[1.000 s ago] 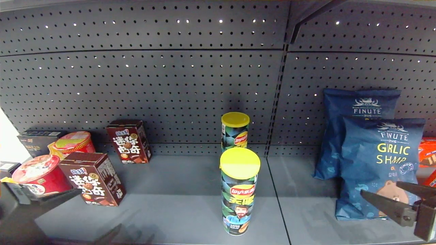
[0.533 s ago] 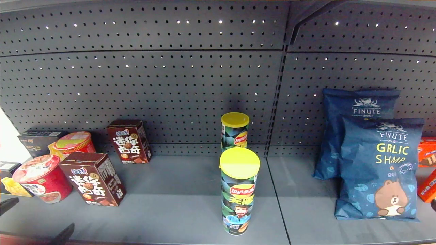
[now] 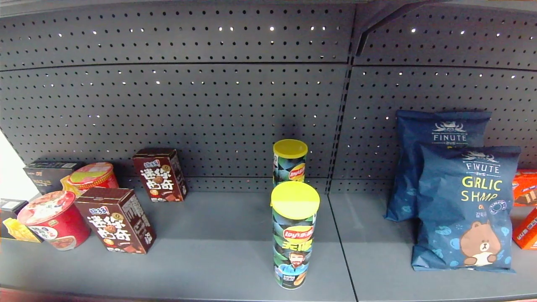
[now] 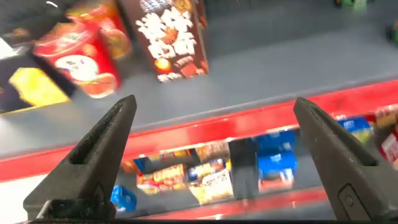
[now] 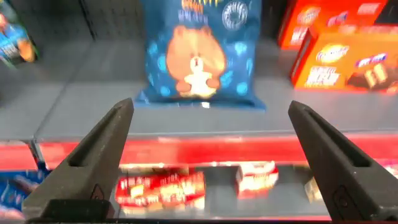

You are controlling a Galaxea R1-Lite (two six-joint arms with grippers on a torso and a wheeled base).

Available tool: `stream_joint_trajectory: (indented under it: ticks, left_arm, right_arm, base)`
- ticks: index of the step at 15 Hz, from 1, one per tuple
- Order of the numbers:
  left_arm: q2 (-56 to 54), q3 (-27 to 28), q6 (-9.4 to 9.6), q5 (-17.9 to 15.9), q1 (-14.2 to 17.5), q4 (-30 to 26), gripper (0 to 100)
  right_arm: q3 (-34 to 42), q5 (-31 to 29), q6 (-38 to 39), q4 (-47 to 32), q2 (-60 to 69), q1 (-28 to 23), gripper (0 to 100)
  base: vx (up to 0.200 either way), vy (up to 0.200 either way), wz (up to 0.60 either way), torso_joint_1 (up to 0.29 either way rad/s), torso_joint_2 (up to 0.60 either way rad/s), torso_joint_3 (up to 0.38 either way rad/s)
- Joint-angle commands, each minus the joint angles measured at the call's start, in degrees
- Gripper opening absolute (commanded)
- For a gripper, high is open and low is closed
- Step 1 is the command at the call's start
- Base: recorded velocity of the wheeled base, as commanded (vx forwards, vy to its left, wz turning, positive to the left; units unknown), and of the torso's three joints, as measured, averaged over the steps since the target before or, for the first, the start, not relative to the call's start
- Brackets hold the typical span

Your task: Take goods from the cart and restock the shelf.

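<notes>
The grey shelf (image 3: 235,251) carries two yellow-lidded chip cans, one in front (image 3: 295,239) and one behind (image 3: 289,161). Left of them stand two brown boxes (image 3: 119,226) and red cup noodles (image 3: 52,220). Blue snack bags (image 3: 467,209) lean at the right. My left gripper (image 4: 214,101) is open and holds nothing; it hangs in front of the shelf's red front edge (image 4: 217,124), below the brown box (image 4: 171,34) and red cup (image 4: 84,56). My right gripper (image 5: 211,104) is open and holds nothing, in front of the bear-printed blue bag (image 5: 199,53).
Orange boxes (image 3: 524,188) sit at the far right of the shelf, also beside the bag (image 5: 348,59). Bare shelf lies between the brown boxes and the cans. Under the red edge strip (image 5: 205,149), a lower shelf holds several packets (image 4: 186,177).
Both grippers have dropped down and back out of the head view: the right one left first, then the left one's fingertips. The goods on the shelf have stayed put.
</notes>
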State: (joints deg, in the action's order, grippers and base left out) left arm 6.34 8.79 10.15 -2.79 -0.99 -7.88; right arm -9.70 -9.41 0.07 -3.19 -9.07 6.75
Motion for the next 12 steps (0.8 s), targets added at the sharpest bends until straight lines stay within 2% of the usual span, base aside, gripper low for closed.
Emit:
stream_joint_trajectory:
  ticks: [1, 2, 3, 5, 7, 8, 9, 11, 12]
  left_arm:
    - [-6.3, -1.6, 0.04, 0.3, 1.0, 0.3, 100]
    - [-6.3, -5.4, 0.13, 0.9, 1.0, 7.0, 100]
    - [-6.3, -8.8, 0.04, 2.3, 1.0, 11.6, 100]
    - [-6.3, -8.8, -0.75, 1.7, 1.0, 11.3, 100]
    - [-6.3, -8.8, -3.39, -1.6, 1.0, 11.1, 100]
    - [-6.3, -8.8, -3.74, -3.4, 1.0, 11.1, 100]
    - [-6.3, -8.8, -4.53, -3.7, 1.0, 11.0, 100]
    - [-6.3, -8.7, -9.89, -0.5, 1.0, 11.0, 100]
    - [-6.3, -8.7, -10.51, 0.0, 1.0, 11.0, 100]
  right_arm:
    - [2.1, 1.0, 0.1, 0.5, 3.5, -0.3, 100]
    - [8.8, 1.7, 0.3, 8.1, 3.5, -0.3, 100]
    - [9.7, 3.0, 0.9, 8.8, 3.5, -0.3, 100]
    - [9.6, 3.2, 3.4, 7.6, 3.5, -0.3, 100]
    - [9.6, 2.8, 4.7, 7.6, 3.4, -0.3, 100]
    - [9.5, 3.0, 5.1, 7.3, 3.4, -0.4, 100]
    - [9.4, 3.7, 5.1, 7.1, 3.4, -0.4, 100]
    - [9.4, 2.0, 4.9, 7.1, 3.4, -0.4, 100]
    - [9.4, 1.3, 4.9, 7.1, 3.4, -0.4, 100]
  base:
    - [0.000, 0.000, 0.00, 0.000, 0.00, 0.000]
    - [0.000, 0.000, 0.00, 0.000, 0.00, 0.000]
    - [0.000, 0.000, 0.00, 0.000, 0.00, 0.000]
    - [0.000, 0.000, 0.00, 0.000, 0.00, 0.000]
    - [0.000, 0.000, 0.00, 0.000, 0.00, 0.000]
    - [0.000, 0.000, 0.00, 0.000, 0.00, 0.000]
    - [0.000, 0.000, 0.00, 0.000, 0.00, 0.000]
    - [0.000, 0.000, 0.00, 0.000, 0.00, 0.000]
    - [0.000, 0.000, 0.00, 0.000, 0.00, 0.000]
